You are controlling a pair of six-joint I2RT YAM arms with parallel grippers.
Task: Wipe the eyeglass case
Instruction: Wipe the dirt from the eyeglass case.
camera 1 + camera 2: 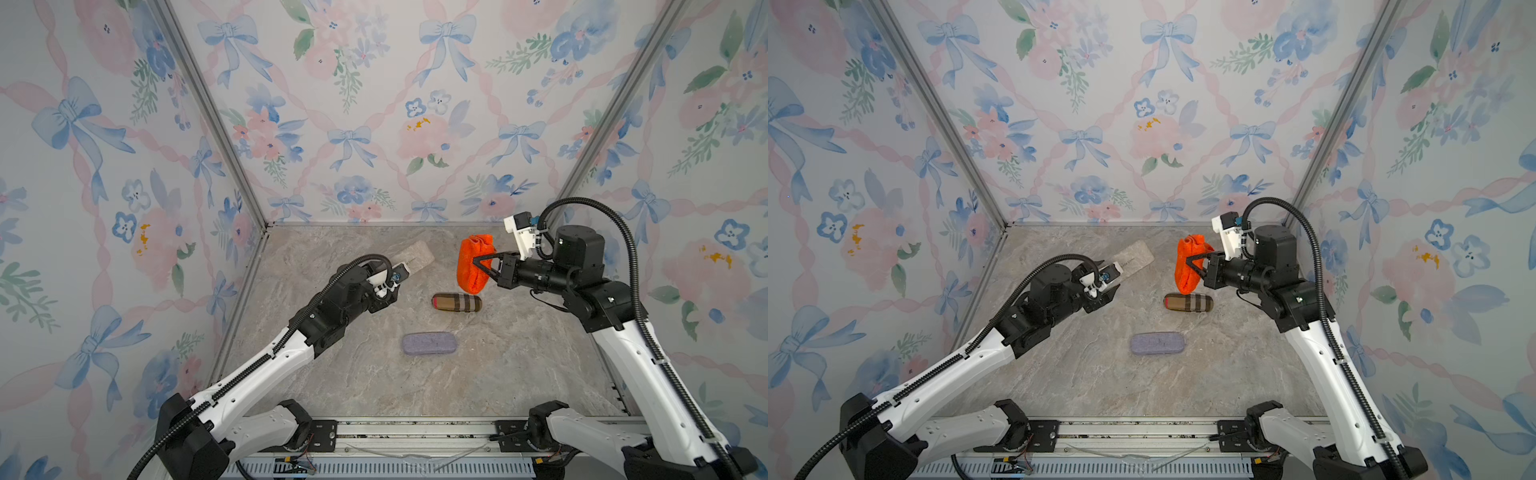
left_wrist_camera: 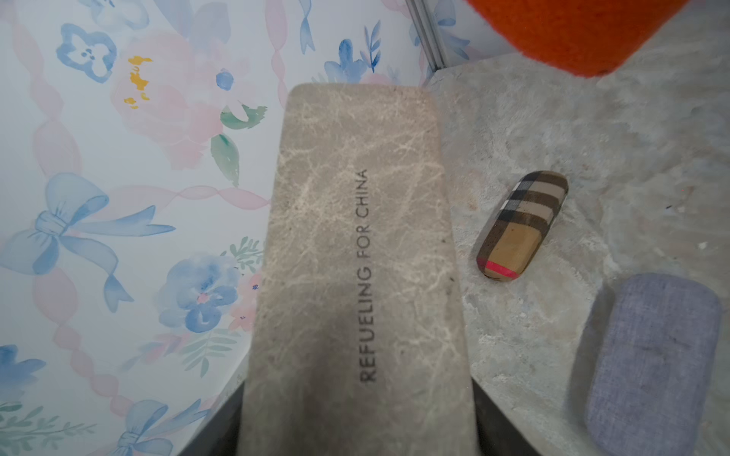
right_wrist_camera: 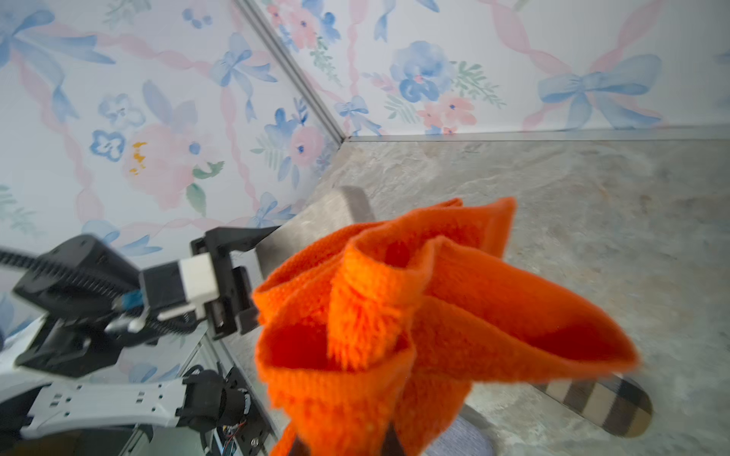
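A grey-beige marbled eyeglass case [image 1: 417, 255] [image 1: 1137, 257] printed "REFUELING FOR CHINA" [image 2: 355, 237] is held above the table's back left. My left gripper [image 1: 401, 278] [image 2: 357, 426] is shut on its near end, with a dark finger on each side. My right gripper [image 1: 474, 262] [image 1: 1187, 262] is shut on a bunched orange cloth [image 1: 467, 276] [image 3: 395, 316], which hangs above the back right. The cloth is a short way to the right of the held case, not touching it. In the right wrist view the cloth hides my fingertips.
A brown plaid case [image 1: 456, 302] [image 2: 521, 227] lies on the stone-look table [image 1: 519, 365] below the cloth. A blue-grey fabric case [image 1: 429, 344] [image 2: 648, 363] lies nearer the front. Floral walls close in the left, back and right.
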